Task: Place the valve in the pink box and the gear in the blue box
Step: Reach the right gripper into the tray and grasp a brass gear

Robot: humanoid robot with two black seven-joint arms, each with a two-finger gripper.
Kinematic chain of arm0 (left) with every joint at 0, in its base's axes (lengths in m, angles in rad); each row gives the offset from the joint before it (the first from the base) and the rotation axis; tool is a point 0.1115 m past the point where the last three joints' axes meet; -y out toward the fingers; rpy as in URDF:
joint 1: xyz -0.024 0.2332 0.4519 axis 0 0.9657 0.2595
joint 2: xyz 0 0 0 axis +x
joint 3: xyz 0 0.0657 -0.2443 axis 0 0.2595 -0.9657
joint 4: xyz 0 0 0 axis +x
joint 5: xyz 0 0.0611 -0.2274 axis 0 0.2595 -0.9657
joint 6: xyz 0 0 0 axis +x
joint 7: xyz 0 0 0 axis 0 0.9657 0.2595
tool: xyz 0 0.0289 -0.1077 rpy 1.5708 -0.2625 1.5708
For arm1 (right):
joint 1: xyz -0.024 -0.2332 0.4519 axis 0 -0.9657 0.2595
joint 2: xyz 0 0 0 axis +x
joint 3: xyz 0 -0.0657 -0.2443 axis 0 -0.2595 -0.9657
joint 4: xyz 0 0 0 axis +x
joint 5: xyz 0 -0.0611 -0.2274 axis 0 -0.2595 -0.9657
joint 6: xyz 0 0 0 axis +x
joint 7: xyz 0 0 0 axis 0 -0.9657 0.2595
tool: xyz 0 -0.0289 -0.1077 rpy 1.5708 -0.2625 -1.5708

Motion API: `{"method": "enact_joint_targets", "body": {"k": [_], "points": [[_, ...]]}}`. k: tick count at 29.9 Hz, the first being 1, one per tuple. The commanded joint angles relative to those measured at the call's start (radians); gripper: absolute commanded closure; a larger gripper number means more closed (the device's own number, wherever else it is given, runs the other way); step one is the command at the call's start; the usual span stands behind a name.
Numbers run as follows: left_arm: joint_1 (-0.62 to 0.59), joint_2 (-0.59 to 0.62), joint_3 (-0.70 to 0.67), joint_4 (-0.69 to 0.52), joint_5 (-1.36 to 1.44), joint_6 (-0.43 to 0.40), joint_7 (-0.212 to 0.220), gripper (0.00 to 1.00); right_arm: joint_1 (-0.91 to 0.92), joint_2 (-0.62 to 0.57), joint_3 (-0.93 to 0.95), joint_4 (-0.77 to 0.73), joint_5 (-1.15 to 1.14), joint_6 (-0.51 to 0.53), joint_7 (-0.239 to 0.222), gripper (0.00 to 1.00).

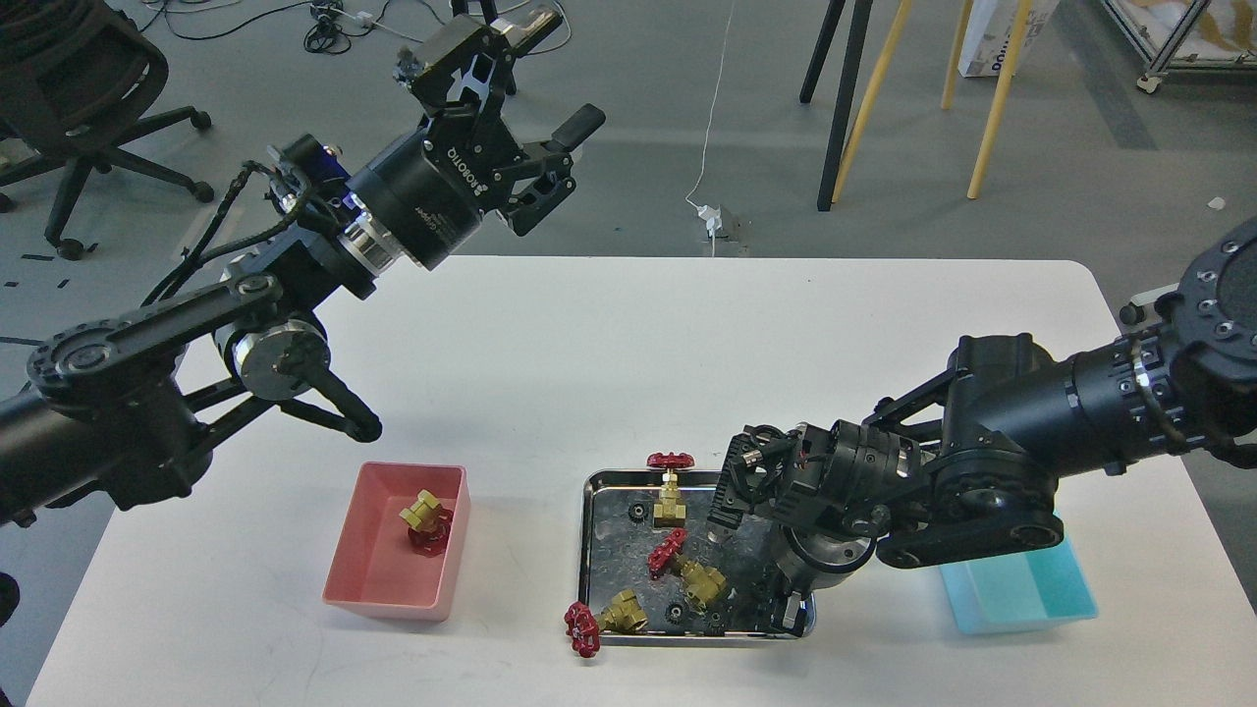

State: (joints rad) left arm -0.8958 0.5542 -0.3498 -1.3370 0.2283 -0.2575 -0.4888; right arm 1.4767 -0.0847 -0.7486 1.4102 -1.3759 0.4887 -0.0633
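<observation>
A broad white rectangular worktop (589,353) carries everything, with a shiny steel tray (601,550) as the landmark near its front edge. The black left arm reaches in high, far behind and left of the tray, its tool (550,162) raised past the worktop's back edge with its two fingers spread apart and nothing between them. The black right arm stretches in low from the right, its tool (786,609) pointing down into the tray's right front corner; whether its fingers are apart or together cannot be told. A shallow salmon-pink plastic bin (365,579) sits well left of the tray and holds one brass-yellow valve with a red handwheel (424,520). A shallow turquoise-blue plastic bin (1031,594) lies right of the tray, partly hidden under the right arm. Three more brass valves (687,574) lie in the tray, one overhanging its front left corner. Tiny black toothed gears (675,614) are scattered on the tray floor, some near the right tool.
</observation>
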Motion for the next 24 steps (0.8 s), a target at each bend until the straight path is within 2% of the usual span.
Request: {"method": "enact_joint_targets", "body": {"k": [1, 24], "points": [[0.001, 0.0, 0.0, 0.001, 0.0, 0.0, 0.0, 0.16, -0.009, 0.01, 0.002, -0.013, 0.003, 0.0, 0.0, 0.57], [0.025, 0.0, 0.0, 0.004, 0.002, -0.002, 0.0, 0.16, -0.029, 0.085, 0.003, -0.073, 0.011, 0.0, 0.0, 0.57]]}}
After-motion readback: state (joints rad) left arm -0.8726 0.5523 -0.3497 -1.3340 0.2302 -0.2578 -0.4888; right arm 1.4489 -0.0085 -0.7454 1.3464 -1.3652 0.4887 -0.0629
